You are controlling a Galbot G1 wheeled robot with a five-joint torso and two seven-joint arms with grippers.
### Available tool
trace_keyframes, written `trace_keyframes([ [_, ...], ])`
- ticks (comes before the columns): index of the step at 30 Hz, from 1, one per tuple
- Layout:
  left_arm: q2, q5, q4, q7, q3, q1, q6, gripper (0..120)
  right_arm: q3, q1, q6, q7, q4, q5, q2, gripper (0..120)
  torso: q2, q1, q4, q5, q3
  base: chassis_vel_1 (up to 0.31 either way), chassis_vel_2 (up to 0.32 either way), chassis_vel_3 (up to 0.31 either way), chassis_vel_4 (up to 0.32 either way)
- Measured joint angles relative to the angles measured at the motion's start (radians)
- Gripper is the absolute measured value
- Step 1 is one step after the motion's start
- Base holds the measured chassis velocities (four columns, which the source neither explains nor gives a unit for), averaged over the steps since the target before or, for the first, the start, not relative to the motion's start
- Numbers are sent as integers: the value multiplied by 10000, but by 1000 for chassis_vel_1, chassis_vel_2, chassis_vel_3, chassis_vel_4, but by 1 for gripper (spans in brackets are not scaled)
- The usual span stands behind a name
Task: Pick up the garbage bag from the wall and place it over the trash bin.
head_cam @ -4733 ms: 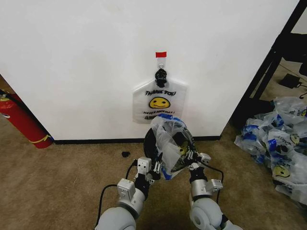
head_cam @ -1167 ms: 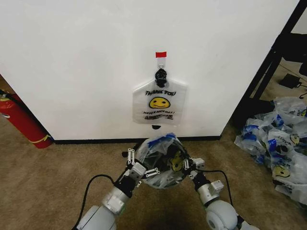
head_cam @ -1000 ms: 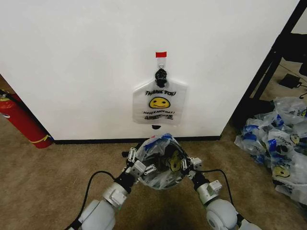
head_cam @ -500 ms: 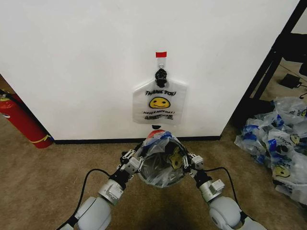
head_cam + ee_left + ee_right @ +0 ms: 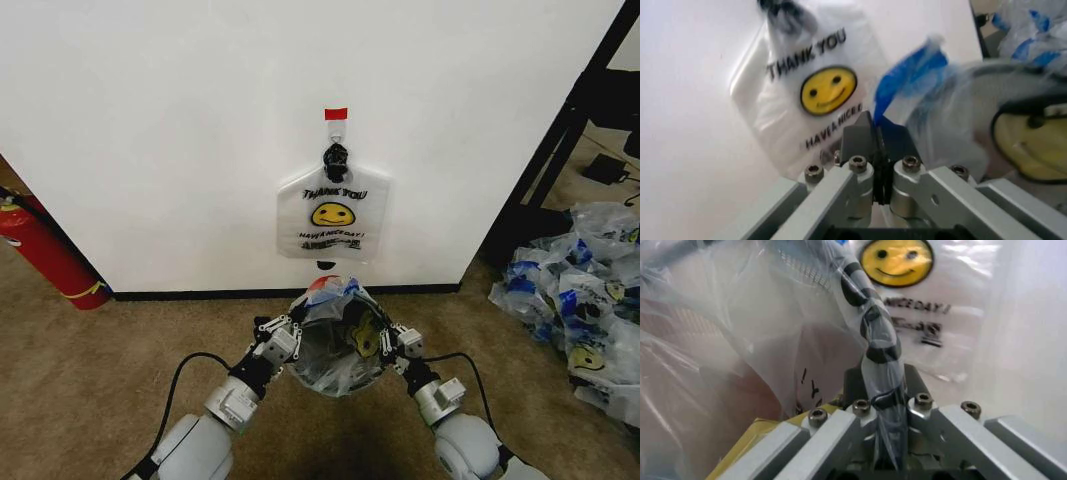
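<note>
Both arms reach forward, converging; left gripper (image 5: 289,332) and right gripper (image 5: 385,340) each pinch thin see-through plastic, fingers closed.

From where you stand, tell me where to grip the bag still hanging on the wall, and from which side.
Grip the hanging bag just under its knotted black top, coming straight in from the front. It lies flat against the wall, so only that bunched neck gives fingers something to pinch. Both grippers, left and right, are shut on the garbage bag over the trash bin.
</note>
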Motion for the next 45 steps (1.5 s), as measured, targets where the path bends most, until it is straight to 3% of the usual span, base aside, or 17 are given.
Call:
trace_keyframes([
  [4, 180, -482, 215, 96, -39, -149, 150, 0, 412, -33, 320, -1204, -120, 314, -81, 0, 0, 0, 0, 0, 0, 0, 0, 0, 0],
  [9, 570, -1718, 506, 576, -63, -260, 265, 0, 1426, 314, 1514, -3930, -1058, 954, -110, 0, 0, 0, 1, 1, 0, 0, 0, 0, 0],
  [13, 699, -2257, 542, 879, -85, -266, 243, 0, 1836, 511, 1833, -4966, -1520, 1456, -97, 0, 0, 0, 1, 2, 0, 0, 0, 0, 0],
  [20, 800, -2627, 571, 1306, -102, -345, 32, 0, 2120, 701, 1799, -6416, -1861, 2736, -129, 0, 0, 0, 0, 2, 0, 0, 0, 0, 0],
  [23, 782, -2747, 590, 1483, -50, -492, -233, 0, 2201, 789, 1221, -7833, -1959, 3894, -213, 0, 0, 0, 2, 2, 0, 0, 0, 0, 0],
  [27, 728, -2891, 621, 1500, 2, -637, -518, 0, 2350, 877, 780, -8999, -2124, 4075, -224, 0, 0, 0, 0, 1, 0, 0, 0, 0, 0],
  [32, 756, -2961, 568, 1714, -45, -541, -784, 1, 2356, 917, 729, -9082, -2228, 3992, -185, 0, 0, 0, 0, 1, 0, 0, 0, 0, 0],
  [38, 774, -2698, 567, 2053, -239, -404, -902, 28, 2223, 914, 773, -8182, -2124, 4032, -148, 0, 0, 0, 0, 0, 0, 0, 0, 0, 0],
  [40, 775, -2583, 575, 2074, -300, -406, -890, 31, 2175, 870, 761, -7868, -2043, 4083, -158, 0, 0, 0, 1, 0, 0, 0, 0, 0, 0],
  [43, 747, -2352, 629, 2062, -399, -434, -886, 39, 2018, 717, 643, -7040, -1757, 4294, -189, 0, 0, 0, 1, 1, 0, 0, 0, 0, 0],
  [45, 635, -2250, 706, 1840, -501, -476, -922, 52, 1835, 394, 185, -5859, -1230, 4647, -237, 0, 0, 0, -2, 0, 0, 0, 0, 0, 0],
])
